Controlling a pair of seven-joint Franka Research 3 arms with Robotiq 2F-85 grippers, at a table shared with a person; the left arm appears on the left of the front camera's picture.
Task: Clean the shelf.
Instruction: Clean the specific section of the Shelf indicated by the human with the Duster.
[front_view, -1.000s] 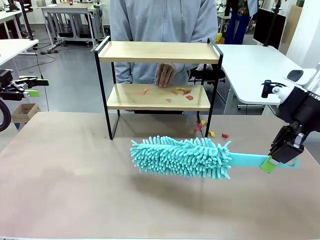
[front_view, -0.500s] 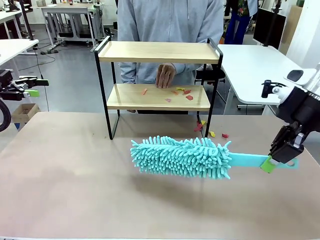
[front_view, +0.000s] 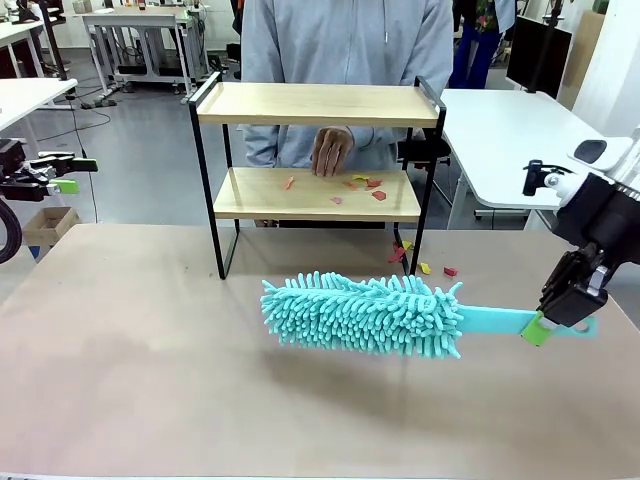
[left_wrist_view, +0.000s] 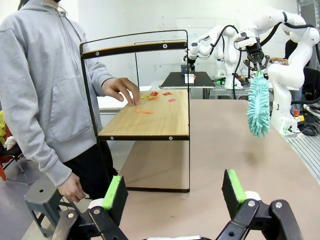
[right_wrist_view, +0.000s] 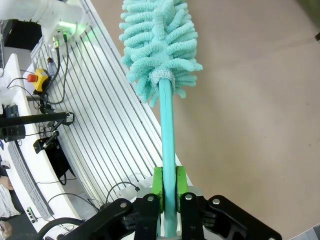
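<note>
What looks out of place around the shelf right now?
Small red, orange and yellow scraps litter the lower board of the shelf, near the person's hand, and a few more lie on the table by its right leg. Nothing looks tipped.

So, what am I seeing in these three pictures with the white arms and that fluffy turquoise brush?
These are two white robot arms at a beige table, each ending in a black two-finger gripper with green pads. The wide picture comes from a fixed camera between them, facing a person in a grey hoodie. The other two come from cameras on the wrists, looking along the fingers. The right gripper is shut on the handle of a fluffy turquoise microfibre duster, held off the table. The left gripper is open, empty. On the table stands a small two-tier shelf of light wood in a black frame; coloured scraps lie on its lower board, by the person's hand.
</note>
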